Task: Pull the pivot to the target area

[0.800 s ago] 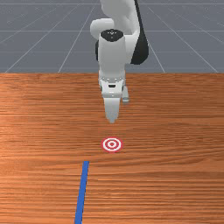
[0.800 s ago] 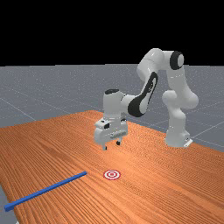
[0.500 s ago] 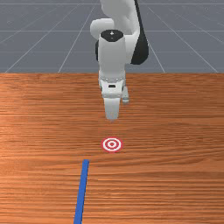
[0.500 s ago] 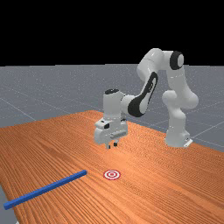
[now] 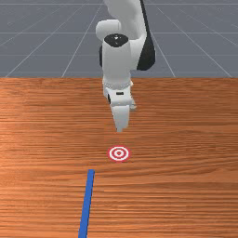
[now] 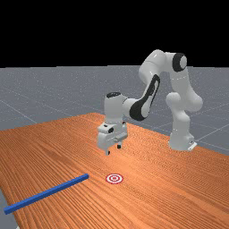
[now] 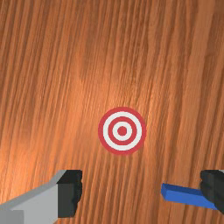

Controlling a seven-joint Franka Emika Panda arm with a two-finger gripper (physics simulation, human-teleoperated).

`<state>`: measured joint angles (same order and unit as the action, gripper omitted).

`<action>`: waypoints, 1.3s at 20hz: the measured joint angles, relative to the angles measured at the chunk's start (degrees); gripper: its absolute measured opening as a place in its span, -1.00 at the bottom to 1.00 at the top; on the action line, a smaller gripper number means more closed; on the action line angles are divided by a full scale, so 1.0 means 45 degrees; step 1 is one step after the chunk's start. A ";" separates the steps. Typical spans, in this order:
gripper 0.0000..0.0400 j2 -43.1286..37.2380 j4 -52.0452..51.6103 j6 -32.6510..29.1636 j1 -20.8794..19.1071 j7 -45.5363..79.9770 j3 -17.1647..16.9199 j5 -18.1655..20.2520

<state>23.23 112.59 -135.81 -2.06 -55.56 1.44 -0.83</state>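
Note:
In the far view my gripper [image 6: 113, 150] hangs over the table, fingers apart with nothing held. The red and white target [image 6: 114, 178] is flat on the wood, lower down and nearer that camera; in the front view the target [image 5: 119, 153] lies just below the hand. A long blue bar [image 5: 87, 202] rests on the table at the front view's lower left, its near-arm end beside the target but apart from it. In the wrist view the gripper [image 7: 142, 190] stands wide, and one finger hides part of the blue bar [image 7: 186, 196] below it.
The wooden table [image 6: 165, 192] spreads under the arm. At the far view's right stands the arm's base [image 6: 181, 141]. The bar's far end lies close to the table's edge at the far view's left.
My fingers drew closer together, then spread again. The hand has turned somewhat and tilted, its tips a little lower in the front view. The bar shifted very slightly toward the arm after the oldest pictures.

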 joint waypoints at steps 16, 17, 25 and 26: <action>1.00 0.0460 -0.0060 -0.0408 -0.1264 -0.4468 0.0422 -0.0294; 1.00 0.0493 -0.0090 -0.0393 -0.1237 -0.4307 0.0392 -0.0277; 1.00 0.0649 -0.0226 -0.0372 -0.2341 -0.9136 0.1091 -0.0734; 1.00 0.0666 -0.0251 -0.0362 -0.2450 -0.9483 0.1123 -0.0757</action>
<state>26.23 111.46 -137.44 -13.09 -98.23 6.49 -4.24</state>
